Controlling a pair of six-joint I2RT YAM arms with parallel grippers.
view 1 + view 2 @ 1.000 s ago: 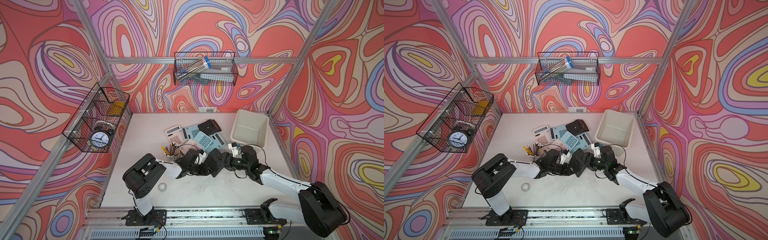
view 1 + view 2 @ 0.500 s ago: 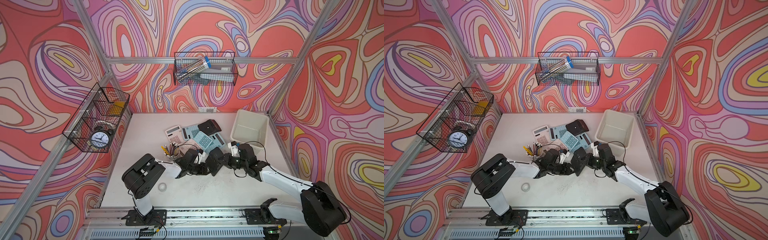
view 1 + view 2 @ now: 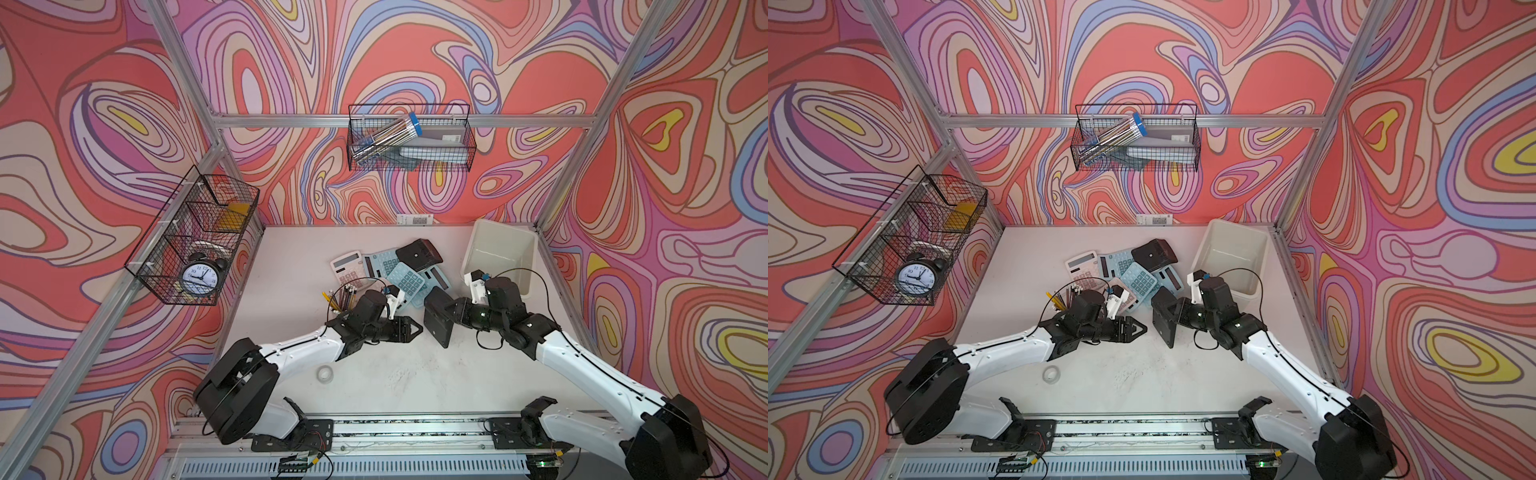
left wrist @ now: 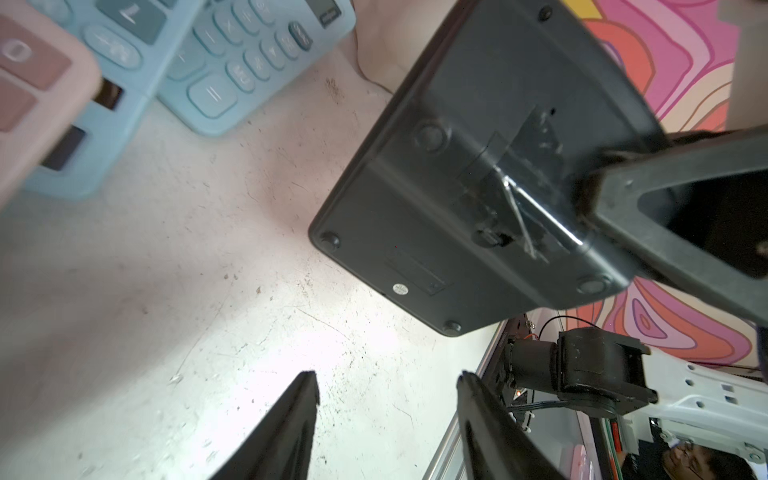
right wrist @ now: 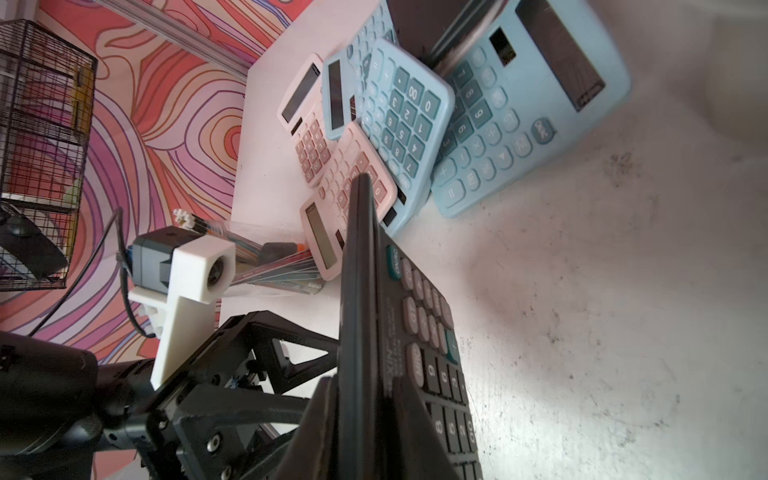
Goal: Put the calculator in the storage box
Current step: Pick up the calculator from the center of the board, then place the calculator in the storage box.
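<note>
The right pincer (image 3: 451, 316) has it! It is clamped hard on the black calculator (image 3: 438, 320). From the right wrist you can see the fingers (image 5: 326, 419) squeezing the slab from both sides, one on the key face and one on the back. The calculator stands up on edge, tilted, with its flat back turned towards the left pincer (image 3: 419, 330). Whether its lowest corner touches the table (image 3: 415, 374), I cannot tell.

The left pincer is spread wide with nothing between its fingers (image 4: 299, 407). Its tips are aimed at that black back and stop just short of it, with a strip of bare table between them and it in the left wrist view.

The storage box (image 3: 498, 253) sits behind the right pincer, past its wrist and towards the back wall. It is close by, but the held calculator is still outside it in both top views.

Beyond the gap between the two pincers lies the heap of calculators (image 3: 409, 280), blue, pink and one black lying face down. The pencil cup (image 3: 340, 297) stands just beside the left pincer's wrist. The tape roll (image 3: 325, 373) lies nearer the front edge, alongside the left arm.
</note>
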